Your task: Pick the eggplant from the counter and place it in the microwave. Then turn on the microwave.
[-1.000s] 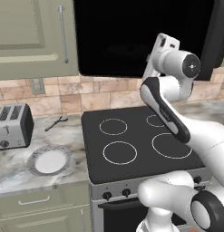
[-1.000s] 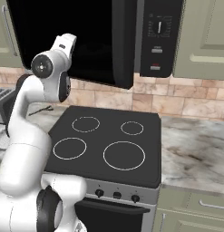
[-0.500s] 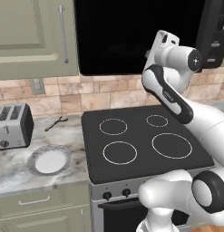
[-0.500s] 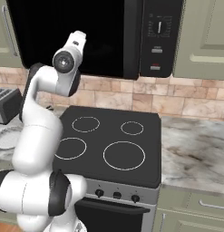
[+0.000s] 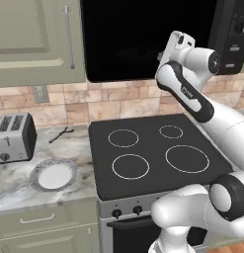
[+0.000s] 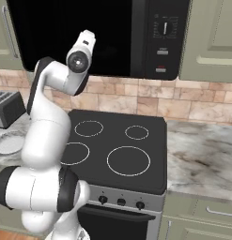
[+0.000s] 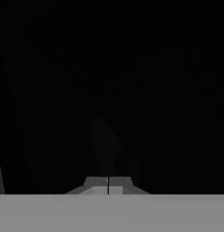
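The arm is raised with its tool (image 7: 108, 185) pointed at the glossy black door of the microwave (image 5: 148, 39), which is shut. In the hand view the two fingertips (image 7: 99, 186) meet along a thin seam with nothing between them, so the tool is closed and empty. The eggplant cannot be made out on the counter (image 5: 24, 173), which carries a toaster (image 5: 14, 137), a plate (image 5: 53, 174) and a small dark utensil (image 5: 61, 134) beside the stovetop (image 5: 153, 153). Judged risks: with the door shut and the vegetable unlocated, pressing ahead could run an empty microwave; closed fingertips driven at the smooth door may skid off it, or strike the glass too hard.
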